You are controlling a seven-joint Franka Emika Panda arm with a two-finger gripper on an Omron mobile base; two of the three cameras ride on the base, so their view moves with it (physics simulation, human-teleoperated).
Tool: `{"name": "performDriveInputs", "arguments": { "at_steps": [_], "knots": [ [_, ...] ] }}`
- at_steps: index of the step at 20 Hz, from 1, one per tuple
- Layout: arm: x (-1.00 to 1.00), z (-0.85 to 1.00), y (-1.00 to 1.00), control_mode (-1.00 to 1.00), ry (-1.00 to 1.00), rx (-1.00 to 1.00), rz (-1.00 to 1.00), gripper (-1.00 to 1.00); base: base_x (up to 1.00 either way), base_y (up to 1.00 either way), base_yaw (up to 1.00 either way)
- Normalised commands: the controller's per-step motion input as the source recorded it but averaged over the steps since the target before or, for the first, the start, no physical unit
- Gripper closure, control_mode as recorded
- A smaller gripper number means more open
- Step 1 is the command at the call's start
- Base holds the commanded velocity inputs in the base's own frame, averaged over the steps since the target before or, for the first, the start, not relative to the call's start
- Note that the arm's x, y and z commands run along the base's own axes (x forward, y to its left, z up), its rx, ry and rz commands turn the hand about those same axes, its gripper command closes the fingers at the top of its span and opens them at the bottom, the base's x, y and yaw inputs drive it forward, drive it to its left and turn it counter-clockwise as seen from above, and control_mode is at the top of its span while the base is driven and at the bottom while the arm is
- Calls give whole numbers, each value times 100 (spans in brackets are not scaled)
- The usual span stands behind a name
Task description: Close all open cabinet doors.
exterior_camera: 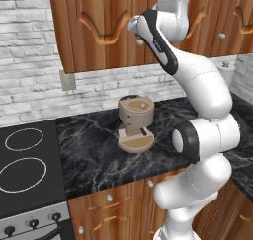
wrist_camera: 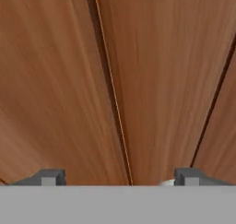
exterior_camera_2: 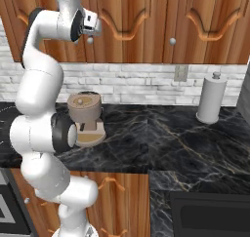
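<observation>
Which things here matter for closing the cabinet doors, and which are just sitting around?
For the job:
- cabinet doors
- gripper, jaws apart, right up against the doors

Lying about:
- coffee machine
- paper towel roll
- stove
- wall outlet

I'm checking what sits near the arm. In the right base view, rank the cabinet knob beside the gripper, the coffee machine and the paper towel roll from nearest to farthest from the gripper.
From the gripper:
1. Cabinet knob, just below it.
2. Coffee machine, on the counter underneath.
3. Paper towel roll, far right.
</observation>
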Motion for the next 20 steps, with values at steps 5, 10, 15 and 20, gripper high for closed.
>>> {"name": "performDriveInputs", "arguments": {
  "at_steps": [5,10,15,20],
  "knots": [
    [-85,-89,0,-100,-26,5,4,-100,0,0,0],
    [-100,-69,0,-100,-51,10,1,-100,0,0,0],
    [-100,-33,-3,-100,-61,13,-1,-100,0,0,0],
    [-100,0,-11,-100,-51,13,-1,-100,0,0,0]
  ]
}}
